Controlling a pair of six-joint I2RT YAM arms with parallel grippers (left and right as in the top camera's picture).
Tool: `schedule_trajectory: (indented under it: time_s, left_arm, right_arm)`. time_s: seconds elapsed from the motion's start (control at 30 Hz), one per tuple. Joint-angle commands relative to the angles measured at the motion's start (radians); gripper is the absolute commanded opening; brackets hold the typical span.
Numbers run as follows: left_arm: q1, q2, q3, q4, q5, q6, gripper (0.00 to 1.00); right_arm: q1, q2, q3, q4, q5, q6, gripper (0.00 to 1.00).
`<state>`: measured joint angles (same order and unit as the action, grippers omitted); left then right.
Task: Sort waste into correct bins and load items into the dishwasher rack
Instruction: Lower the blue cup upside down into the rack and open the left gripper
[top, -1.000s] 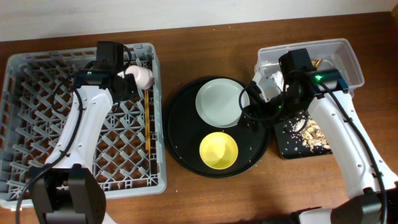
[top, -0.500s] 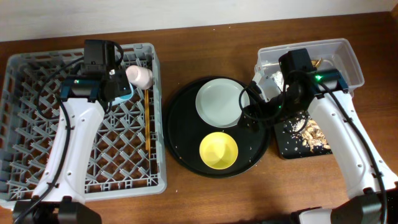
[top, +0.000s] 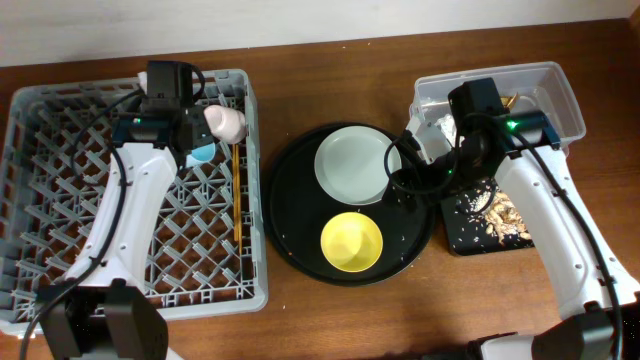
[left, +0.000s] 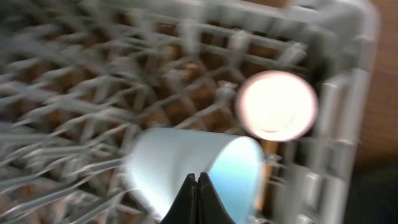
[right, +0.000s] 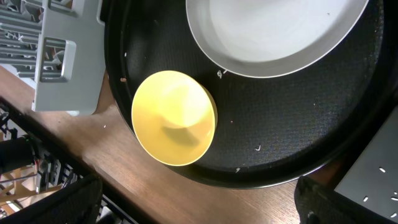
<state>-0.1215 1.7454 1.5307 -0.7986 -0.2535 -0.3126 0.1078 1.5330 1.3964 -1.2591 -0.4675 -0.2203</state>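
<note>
While the left gripper (left: 199, 186) hangs pressed together and empty over the dishwasher rack's (top: 60, 130) far right corner, the pink cup (left: 277, 106) and light-blue cup (left: 193, 168) rest there. The right gripper (top: 405, 185), spread wide and empty, hovers right of the rack beside the white plate (top: 357, 165) and yellow bowl (top: 351, 242).

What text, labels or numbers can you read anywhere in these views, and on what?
None readable: no word, number or sign shows on the dishwasher rack, clear tub, white plate, yellow bowl, pink cup or light-blue cup.
The left wrist view is motion-blurred.
</note>
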Motion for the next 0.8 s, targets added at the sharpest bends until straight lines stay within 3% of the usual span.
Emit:
schedule_trajectory:
  time_s: [0.0, 0.17, 0.33, 0.5, 0.67, 0.77]
  left_arm:
    - [0.002, 0.009, 0.007, -0.027, 0.225, 0.075, 0.00]
    - [0.000, 0.024, -0.005, -0.123, 0.225, 0.076, 0.00]
    - [-0.005, 0.025, -0.050, -0.076, 0.221, 0.079, 0.00]
    - [-0.002, -0.105, -0.016, -0.016, 0.246, 0.079, 0.00]
    - [0.013, -0.151, -0.022, -0.008, 0.049, 0.055, 0.00]
    - [0.013, -0.079, -0.024, 0.017, 0.035, 0.056, 0.00]
  right_arm:
    - [-0.003, 0.000, -0.007, 0.000, 0.013, -0.003, 0.99]
    - [-0.003, 0.000, -0.007, 0.000, 0.013, -0.003, 0.99]
    - [-0.003, 0.000, -0.007, 0.000, 0.013, -0.003, 0.99]
    - [-0.003, 0.000, -0.007, 0.000, 0.013, -0.003, 0.99]
    - [-0.003, 0.000, -0.007, 0.000, 0.013, -0.003, 0.99]
    - [-0.003, 0.000, -0.007, 0.000, 0.013, -0.003, 0.99]
